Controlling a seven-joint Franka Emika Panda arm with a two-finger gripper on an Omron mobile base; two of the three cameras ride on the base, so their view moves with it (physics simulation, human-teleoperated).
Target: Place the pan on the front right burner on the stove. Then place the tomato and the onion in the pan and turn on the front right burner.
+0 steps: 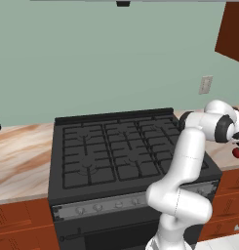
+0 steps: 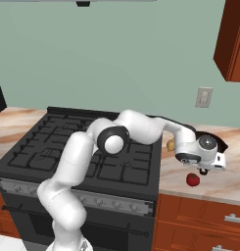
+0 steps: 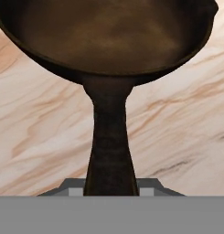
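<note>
The end effector (image 3: pixel 111 191) is closed on the pan's (image 3: pixel 109 41) handle, apparently near its end, with the pan on the desk (image 2: pixel 224 184) right of the stove (image 1: pixel 116 146). The tomato (image 2: pixel 192 180) and onion (image 2: pixel 170 145) lie on the desk nearby.

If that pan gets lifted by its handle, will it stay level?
Probably not quite. The gripper holds the pan near the end of its long handle, so the wide bowl may sag. It looks rigid, unlikely to bend.
</note>
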